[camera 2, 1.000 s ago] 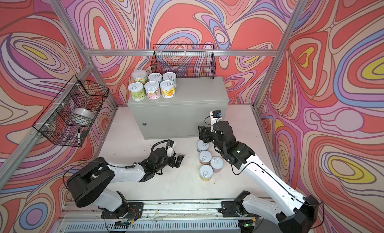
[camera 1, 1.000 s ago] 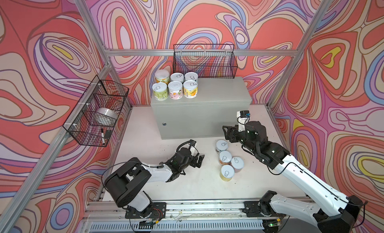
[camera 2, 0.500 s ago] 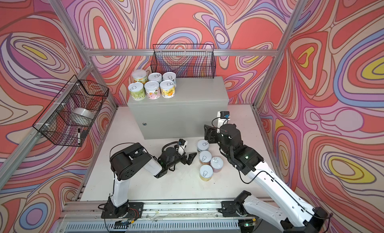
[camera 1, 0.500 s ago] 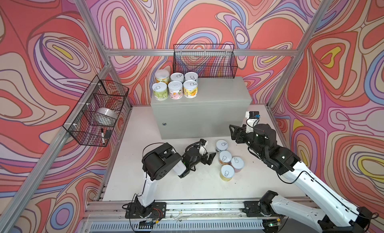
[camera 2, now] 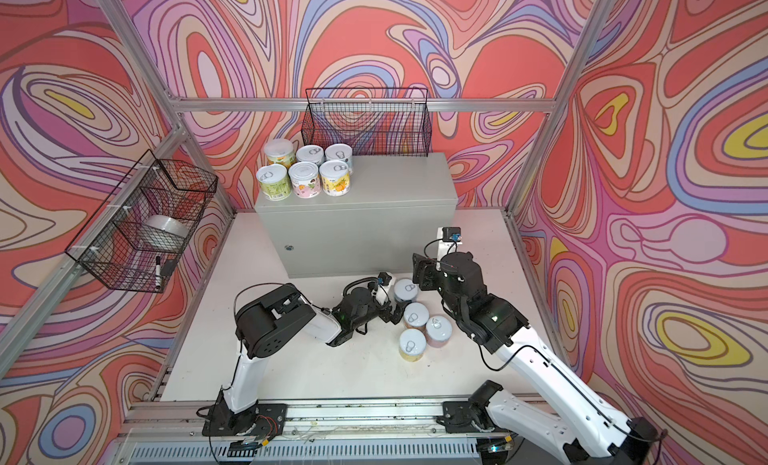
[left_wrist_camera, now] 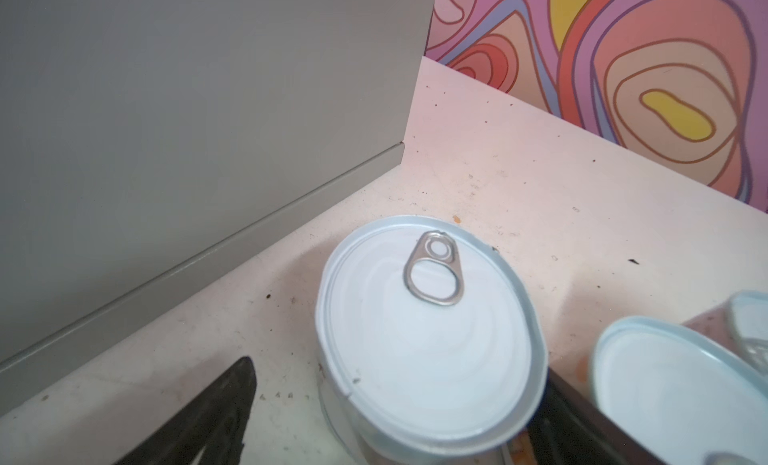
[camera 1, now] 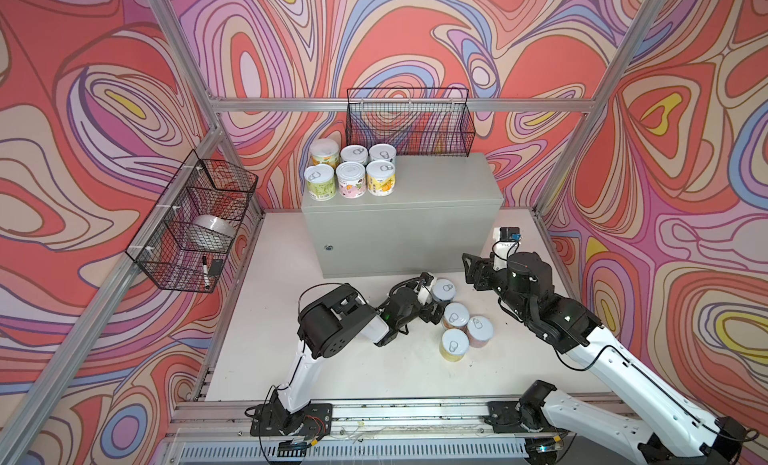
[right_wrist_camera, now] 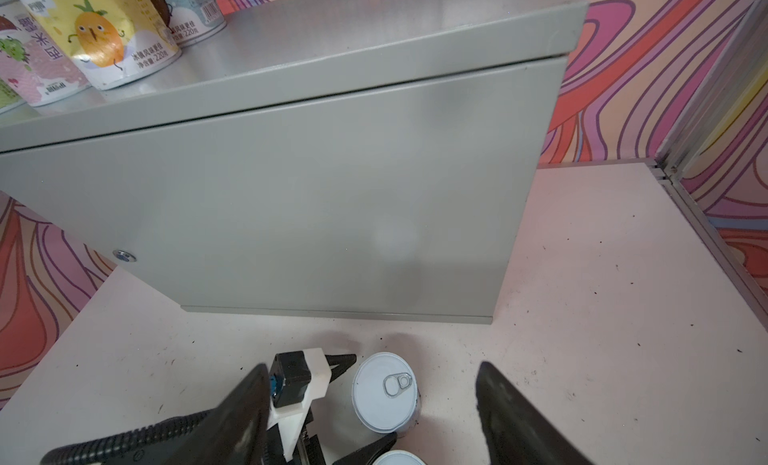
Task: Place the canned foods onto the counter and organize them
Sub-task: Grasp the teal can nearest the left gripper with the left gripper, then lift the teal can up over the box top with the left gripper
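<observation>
Left tool (camera 1: 434, 296) released, straddling one tin (camera 1: 444, 289); right tool (camera 1: 473, 272) released and empty.
Jaws of the left tool stand wide either side of that tin on the white base (camera 1: 332, 359), before the grey worktop (camera 1: 436, 180). Three more tins (camera 1: 456, 317) cluster just beside it. Six tins (camera 1: 351, 179) stand in two rows on the worktop's left end.

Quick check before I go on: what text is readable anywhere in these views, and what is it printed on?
"冰镇风味更佳" and "净含量:220克": on the yellow pineapple can on the counter, seen in the right wrist view.
"220克": on the coconut-print can behind it; the rest is cut off.
Pink can: large characters, too skewed to read.
Floor can lid: no text.
Both top views: labels too small.
</observation>
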Action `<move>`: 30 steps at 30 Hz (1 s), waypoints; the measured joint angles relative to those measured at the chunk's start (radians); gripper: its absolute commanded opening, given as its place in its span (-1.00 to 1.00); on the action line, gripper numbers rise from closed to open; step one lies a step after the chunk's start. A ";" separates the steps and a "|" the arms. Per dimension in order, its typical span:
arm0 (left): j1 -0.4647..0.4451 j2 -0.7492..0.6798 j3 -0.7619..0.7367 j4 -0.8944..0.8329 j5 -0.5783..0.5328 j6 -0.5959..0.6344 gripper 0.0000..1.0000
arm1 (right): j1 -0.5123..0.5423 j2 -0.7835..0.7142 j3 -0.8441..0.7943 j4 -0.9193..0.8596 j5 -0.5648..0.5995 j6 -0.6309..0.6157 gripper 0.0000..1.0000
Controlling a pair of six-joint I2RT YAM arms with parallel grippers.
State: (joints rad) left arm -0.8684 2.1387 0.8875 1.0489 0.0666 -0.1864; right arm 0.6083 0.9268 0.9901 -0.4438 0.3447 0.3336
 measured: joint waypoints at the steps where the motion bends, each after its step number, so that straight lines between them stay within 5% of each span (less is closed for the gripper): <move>1: -0.004 0.015 0.024 -0.017 -0.011 0.000 1.00 | 0.000 -0.003 -0.003 0.000 0.002 0.000 0.60; 19: -0.029 0.135 0.203 -0.091 -0.176 -0.028 0.85 | 0.000 -0.023 -0.028 0.000 0.015 -0.018 0.61; 23: -0.029 0.141 0.219 -0.097 -0.176 -0.036 0.63 | 0.000 -0.021 -0.028 0.000 0.015 -0.020 0.61; 30: -0.027 0.146 0.229 -0.093 -0.179 -0.039 -0.43 | 0.000 -0.016 -0.028 0.000 0.014 -0.023 0.60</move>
State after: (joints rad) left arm -0.8959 2.2848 1.1164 0.9558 -0.1120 -0.2249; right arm 0.6083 0.9104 0.9619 -0.4442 0.3592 0.3107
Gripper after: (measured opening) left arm 0.648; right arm 0.803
